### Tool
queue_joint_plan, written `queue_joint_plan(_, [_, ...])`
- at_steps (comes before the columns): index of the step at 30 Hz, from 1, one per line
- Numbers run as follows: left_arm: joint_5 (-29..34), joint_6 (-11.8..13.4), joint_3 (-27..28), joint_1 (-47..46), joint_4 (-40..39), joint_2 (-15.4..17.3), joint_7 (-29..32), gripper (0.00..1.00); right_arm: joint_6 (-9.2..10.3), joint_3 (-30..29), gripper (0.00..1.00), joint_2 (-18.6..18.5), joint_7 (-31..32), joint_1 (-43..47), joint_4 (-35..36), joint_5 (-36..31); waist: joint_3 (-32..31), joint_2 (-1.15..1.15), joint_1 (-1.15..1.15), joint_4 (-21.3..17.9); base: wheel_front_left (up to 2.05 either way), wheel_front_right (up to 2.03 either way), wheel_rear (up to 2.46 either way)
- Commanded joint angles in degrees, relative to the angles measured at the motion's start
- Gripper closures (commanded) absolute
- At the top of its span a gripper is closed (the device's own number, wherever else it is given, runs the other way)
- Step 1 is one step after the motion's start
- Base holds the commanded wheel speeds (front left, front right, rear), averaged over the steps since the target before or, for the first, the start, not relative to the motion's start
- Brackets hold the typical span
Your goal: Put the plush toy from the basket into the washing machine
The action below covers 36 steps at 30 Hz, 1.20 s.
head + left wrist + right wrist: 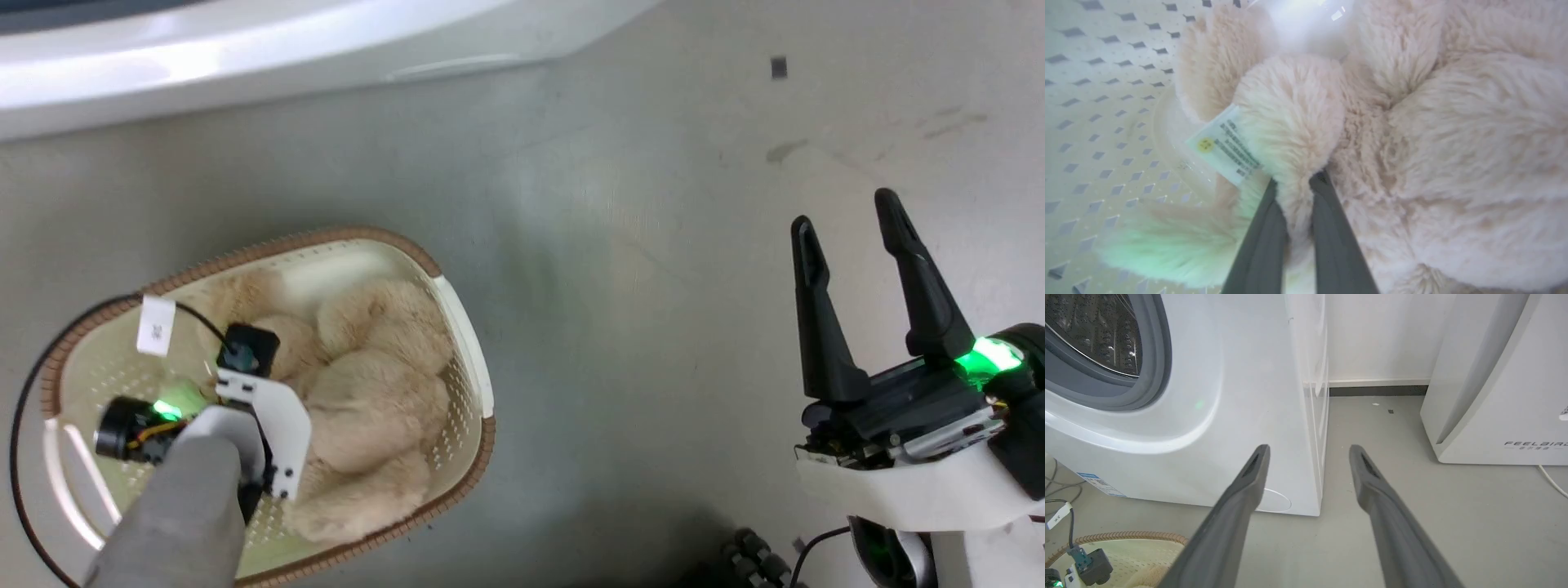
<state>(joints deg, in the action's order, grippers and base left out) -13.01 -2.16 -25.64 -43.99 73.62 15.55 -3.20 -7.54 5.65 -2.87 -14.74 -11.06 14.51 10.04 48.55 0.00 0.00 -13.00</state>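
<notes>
The beige plush toy (371,408) lies curled in the cream basket (326,238) on the floor at lower left. My left arm's wrist (261,412) reaches down into the basket and hides the fingers there. In the left wrist view my left gripper (1296,179) is shut on a fluffy lobe of the plush toy (1290,114), beside its white tag (1224,147). My right gripper (845,211) hovers open and empty over bare floor at the right. The washing machine (1229,396) stands ahead of the right gripper (1309,449), its porthole (1098,347) open to the steel drum.
The washer's white front (245,65) runs along the top of the head view. A white FEELBIRD appliance (1502,396) stands to the right of the washer, with a strip of grey floor (1372,428) between them. A black cable with a white label (155,325) crosses the basket's rim.
</notes>
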Motion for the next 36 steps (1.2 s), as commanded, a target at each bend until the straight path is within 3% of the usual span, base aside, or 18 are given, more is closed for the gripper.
queue_joint_plan(1, [-0.3, 0.0, 0.0, 1.1, 0.3, -0.1, -0.4, 1.0, 0.05, 0.0, 0.0, 0.0, -0.3, -0.7, -0.2, -0.4, -1.9, 0.0, 0.0, 0.5, 0.0, 0.0, 0.0])
queue_joint_plan(15, [-3.5, -1.3, 0.8, 8.4, 0.3, -3.1, -9.2, 1.0, 0.05, 0.1, 0.0, 0.0, -0.3, 2.8, -3.5, -2.7, -17.6, 0.0, 0.0, 3.8, 0.0, 0.0, 0.0])
queue_joint_plan(25, [-4.7, -1.8, 0.8, 14.1, -1.4, -4.8, -11.7, 1.0, 0.05, 0.4, 0.0, 0.0, -0.3, 5.7, -5.5, -2.7, -27.2, 0.0, 0.0, 6.2, 0.0, 0.0, 0.0])
queue_joint_plan(36, [-4.7, 0.6, 5.0, 23.6, -22.7, -4.6, -11.8, 1.0, 0.05, -0.6, 0.0, 0.0, -0.3, 9.0, -6.4, -2.0, -34.2, 0.0, 0.0, 9.1, 0.0, 0.0, 0.0])
